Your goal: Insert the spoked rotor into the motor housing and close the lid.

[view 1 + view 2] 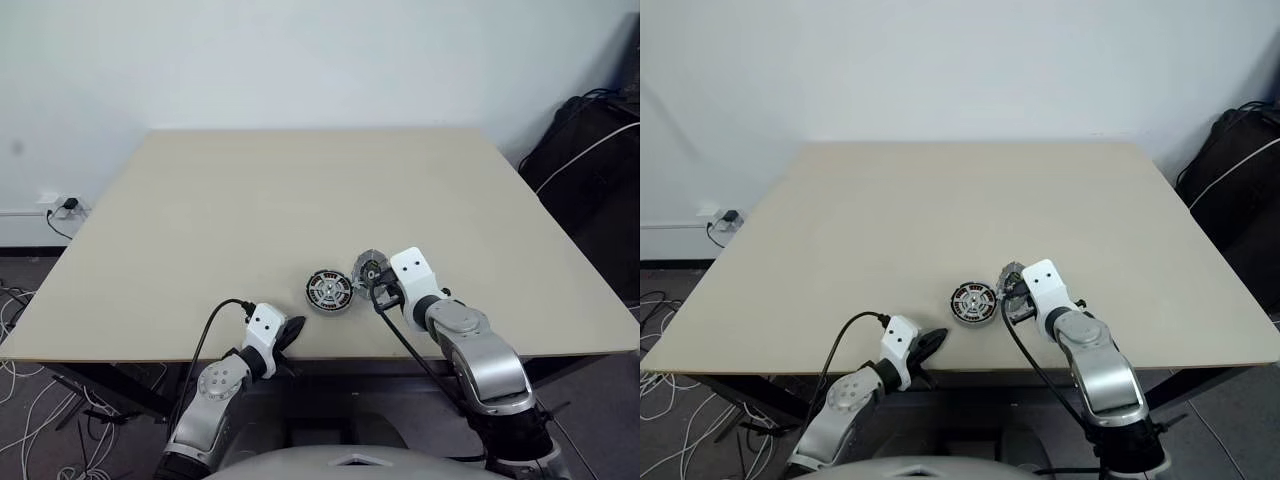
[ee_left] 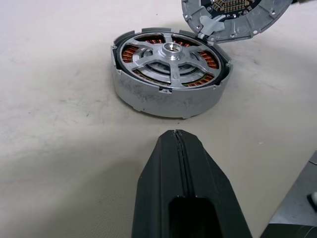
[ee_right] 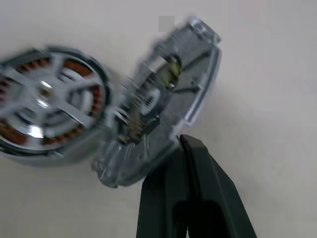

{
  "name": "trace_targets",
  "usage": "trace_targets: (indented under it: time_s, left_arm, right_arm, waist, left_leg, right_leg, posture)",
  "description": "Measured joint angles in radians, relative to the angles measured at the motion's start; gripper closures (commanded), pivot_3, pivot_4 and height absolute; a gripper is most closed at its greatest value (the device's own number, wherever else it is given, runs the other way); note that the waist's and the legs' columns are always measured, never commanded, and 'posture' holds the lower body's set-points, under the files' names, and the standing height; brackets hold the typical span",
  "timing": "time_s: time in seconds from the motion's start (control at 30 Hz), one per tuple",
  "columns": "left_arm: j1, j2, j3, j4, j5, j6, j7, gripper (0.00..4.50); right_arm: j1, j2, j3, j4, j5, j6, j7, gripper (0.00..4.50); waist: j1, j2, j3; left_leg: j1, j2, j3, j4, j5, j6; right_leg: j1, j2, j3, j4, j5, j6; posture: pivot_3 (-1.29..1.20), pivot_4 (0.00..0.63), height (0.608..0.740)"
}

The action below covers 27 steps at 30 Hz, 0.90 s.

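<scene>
The motor housing [image 1: 329, 291] sits near the table's front edge, with copper windings showing inside its silver wall [image 2: 163, 101]. The spoked rotor [image 2: 170, 49] lies seated in it, hub up. The lid [image 1: 369, 268] stands tilted on edge at the housing's right side, its inner face [image 3: 163, 94] turned toward the housing. My right gripper [image 3: 185, 139] is shut, its tip against the lid's lower outer edge, with that edge pinched between the fingers. My left gripper [image 2: 176, 134] is shut and empty. It rests at the front edge [image 1: 293, 330], pointing at the housing from a short way off.
The pale table [image 1: 300, 190] stretches wide behind the parts. A black bag with a white cable [image 1: 590, 150] stands off the table's right. A wall socket [image 1: 60, 205] and loose cables lie low on the left.
</scene>
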Motion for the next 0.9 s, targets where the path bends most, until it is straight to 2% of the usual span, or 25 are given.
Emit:
trace_targets:
  time_s: [0.3,0.63,0.9]
  left_arm:
    - [0.004,-0.002,-0.004,-0.042,0.002,0.008,0.019,4.50]
    - [0.000,0.000,-0.018,-0.089,0.003,0.058,0.031,4.50]
    - [0.006,0.009,-0.017,-0.100,0.002,0.060,0.034,4.50]
  right_arm:
    - [-0.039,0.042,0.008,0.004,0.053,-0.003,0.010,4.45]
    - [-0.069,0.093,0.073,0.045,0.070,-0.021,-0.006,4.45]
    - [-0.099,0.128,0.122,0.143,0.075,-0.059,-0.009,4.45]
  waist:
    - [-0.001,0.000,0.002]
    - [-0.002,0.000,0.002]
    - [-0.004,0.000,0.002]
  left_leg:
    - [0.000,0.000,0.000,0.000,0.000,0.000]
    - [-0.001,0.000,0.000,-0.001,0.000,0.000]
    - [-0.001,0.000,0.000,-0.001,0.000,0.000]
  right_leg:
    - [-0.004,0.000,0.000,0.000,0.000,0.000]
    - [-0.005,0.000,0.000,0.000,0.000,0.000]
    - [-0.005,0.000,0.000,0.000,0.000,0.000]
  posture:
    - [0.00,0.000,0.740]
    - [0.00,0.000,0.740]
    - [0.00,0.000,0.740]
